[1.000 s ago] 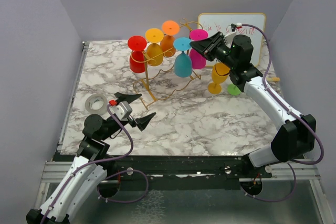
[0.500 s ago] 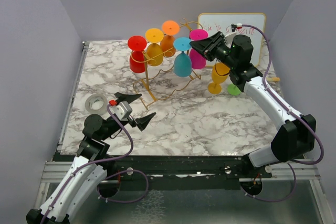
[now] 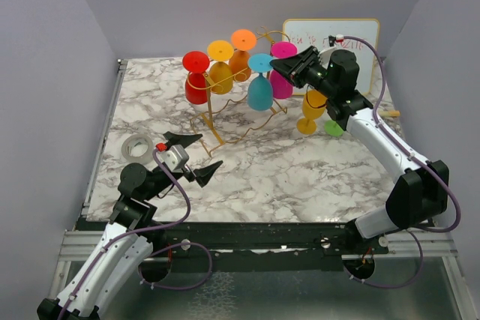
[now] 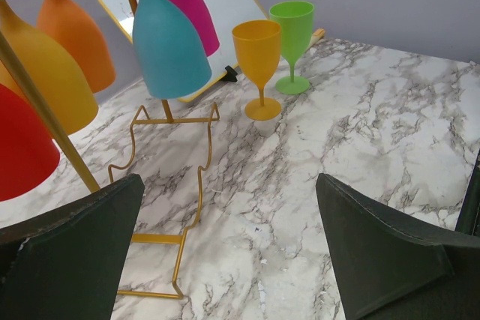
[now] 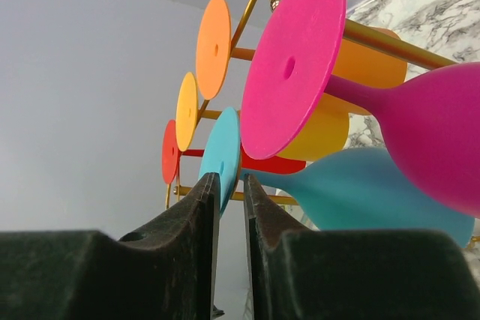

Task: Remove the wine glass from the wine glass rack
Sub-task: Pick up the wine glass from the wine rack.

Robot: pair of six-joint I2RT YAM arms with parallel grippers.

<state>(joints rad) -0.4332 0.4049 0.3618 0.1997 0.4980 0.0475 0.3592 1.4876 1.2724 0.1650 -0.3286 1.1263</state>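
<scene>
- Risk 1: the right gripper (image 5: 229, 177) is up at the feet of the hung glasses, jaws nearly together w/ only a thin slot left. The foot rim of the teal wine glass (image 4: 169, 43) lines up w/ that slot. Can't tell if it's nipped or just sits behind the tips. A hold on so thin an edge could slip, dropping the glass onto the bench (image 3: 300, 177).
- Risk 2: the magenta glass (image 5: 292, 65) has its foot just beside the teal one, overlapping it in the wrist view. Sideways drift would prob. knock it or drag it along the rail.
- Risk 3: the wine glass rack (image 5: 397, 43) is thin gold wire and looks light. If the foot is pulled up or across, not out along the rails, it may snag. The rack could then shift or tip w/ four other glasses on it.
- Risk 4: the yellow glass (image 4: 257, 46) and green glass (image 4: 292, 24) stand upright under the right arm, near the whiteboard (image 3: 307, 35) at the bench's far-right corner. A low retreat could topple them.
- The left gripper (image 3: 210, 150) has its jaws spread wide on nothing, well above the left-middle of the bench, so it's not steadying the rack.
- Target look: smooth, matte, opaque, prob. plastic. It has a flat round foot, slim stem and tapering bowl. It hangs bowl-down btwn the orange glass (image 4: 75, 43) and the magenta glass, toward the rack's right end, by the middle of the bench's far edge.
</scene>
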